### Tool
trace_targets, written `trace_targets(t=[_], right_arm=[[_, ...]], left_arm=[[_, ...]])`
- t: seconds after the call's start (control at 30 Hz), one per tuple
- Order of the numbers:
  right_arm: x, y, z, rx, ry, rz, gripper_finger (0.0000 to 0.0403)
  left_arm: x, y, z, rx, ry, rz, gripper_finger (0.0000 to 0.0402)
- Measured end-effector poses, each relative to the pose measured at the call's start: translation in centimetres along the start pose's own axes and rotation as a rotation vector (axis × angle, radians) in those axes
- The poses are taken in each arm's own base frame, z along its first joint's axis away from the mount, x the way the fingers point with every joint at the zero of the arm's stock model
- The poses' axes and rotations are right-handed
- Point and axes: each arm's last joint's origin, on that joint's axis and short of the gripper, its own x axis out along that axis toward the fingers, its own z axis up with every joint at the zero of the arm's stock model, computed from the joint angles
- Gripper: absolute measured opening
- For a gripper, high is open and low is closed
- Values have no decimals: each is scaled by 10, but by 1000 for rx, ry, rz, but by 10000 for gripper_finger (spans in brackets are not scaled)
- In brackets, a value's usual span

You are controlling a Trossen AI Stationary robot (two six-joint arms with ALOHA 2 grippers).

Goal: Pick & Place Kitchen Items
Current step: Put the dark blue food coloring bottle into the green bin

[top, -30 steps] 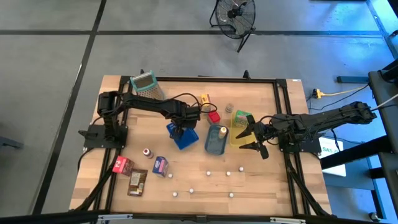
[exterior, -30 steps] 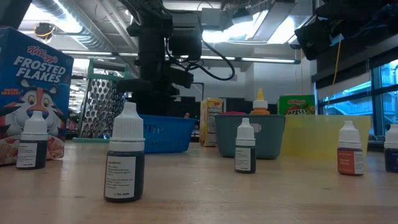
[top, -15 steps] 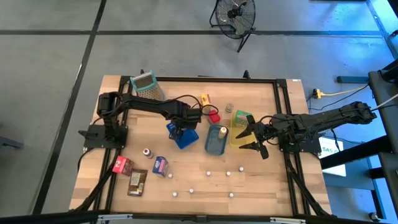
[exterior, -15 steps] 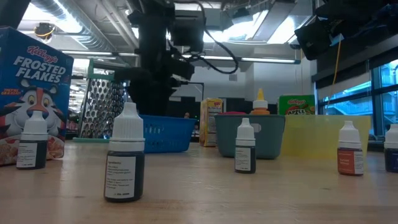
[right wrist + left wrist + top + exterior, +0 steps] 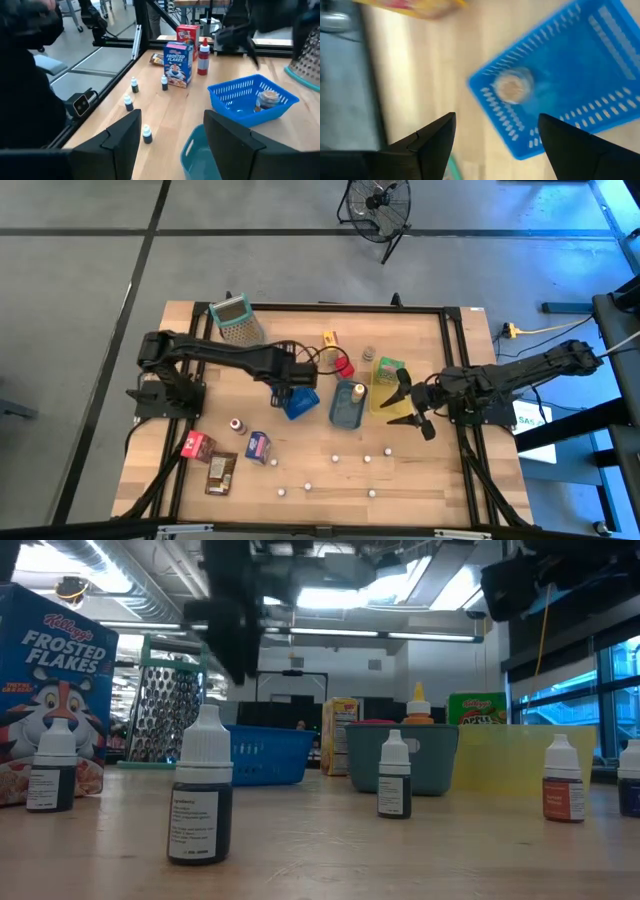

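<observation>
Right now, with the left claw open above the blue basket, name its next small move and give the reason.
Probably lift the left claw a little higher, keeping it over the blue basket. Its fingers stand apart and hold nothing, a small jar already lies in the basket, and many items are outside it.

Wooden table point(image 5: 420, 480) with black frame, blue basket point(image 5: 297, 402) just under the left gripper point(image 5: 282, 387), teal bin point(image 5: 346, 405) and yellow tray point(image 5: 384, 395) between both grippers, small boxes point(image 5: 259, 446) and white-capped bottles point(image 5: 201, 790) nearer the front edge
</observation>
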Motion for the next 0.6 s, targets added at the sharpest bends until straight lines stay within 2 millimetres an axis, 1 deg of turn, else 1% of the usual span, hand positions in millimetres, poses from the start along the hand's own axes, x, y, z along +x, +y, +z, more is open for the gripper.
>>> trace_targets(t=[0.1,0.2,0.3,0.43,0.53,0.6], right_arm=[[0,4,0,11,3,21,217],[0,9,1,31,14,46,217],[-2,14,10,28,6,55,217],[-6,21,23,13,30,34,217],[-8,27,35,2,71,1,213],[-8,30,39,1,139,-28,209]], left_arm=[[-29,-2,-7,-58,-107,99,279],[-56,-5,-12,-103,-249,149,279],[-74,-11,-19,-80,-398,146,279],[-81,-18,-30,-31,-542,121,279],[-78,-17,-43,-49,-604,86,279],[-72,-16,-52,-74,-647,52,279]])
